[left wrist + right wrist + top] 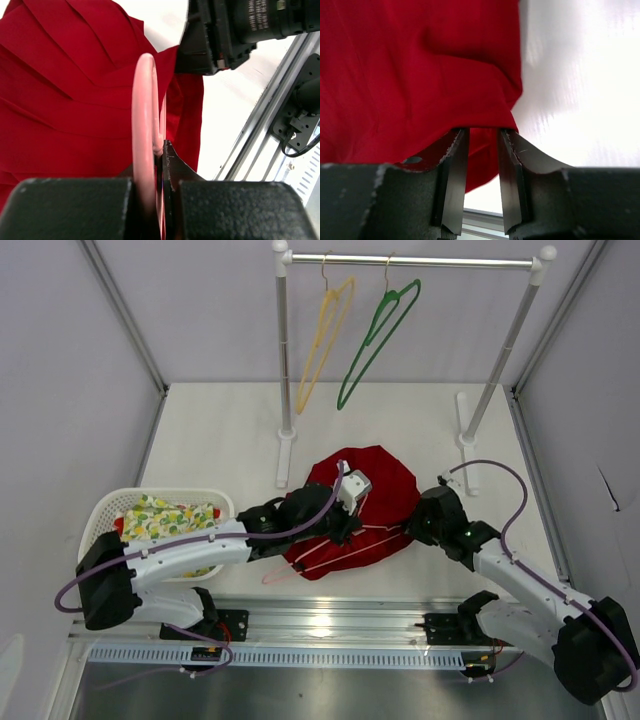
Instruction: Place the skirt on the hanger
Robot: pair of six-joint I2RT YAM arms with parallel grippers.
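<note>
The deep-red skirt (378, 483) lies spread on the table in front of the rack. The pale pink hanger (340, 546) lies across its near edge, with a rounded end toward the left. My left gripper (345, 528) is shut on the hanger's wire. In the left wrist view the pink wire (144, 115) runs up from the closed left gripper (162, 167) over the skirt (65, 100). My right gripper (413, 525) is at the skirt's right near edge. In the right wrist view the right gripper (484, 136) has its jaws a little apart, and the skirt's hem (420, 65) drapes over the tips.
A white basket (108, 506) holding the floral cloth (165, 520) stands at the left. A clothes rack (410, 260) at the back carries a yellow hanger (322, 340) and a green hanger (378, 335). A metal rail (330, 625) runs along the near edge.
</note>
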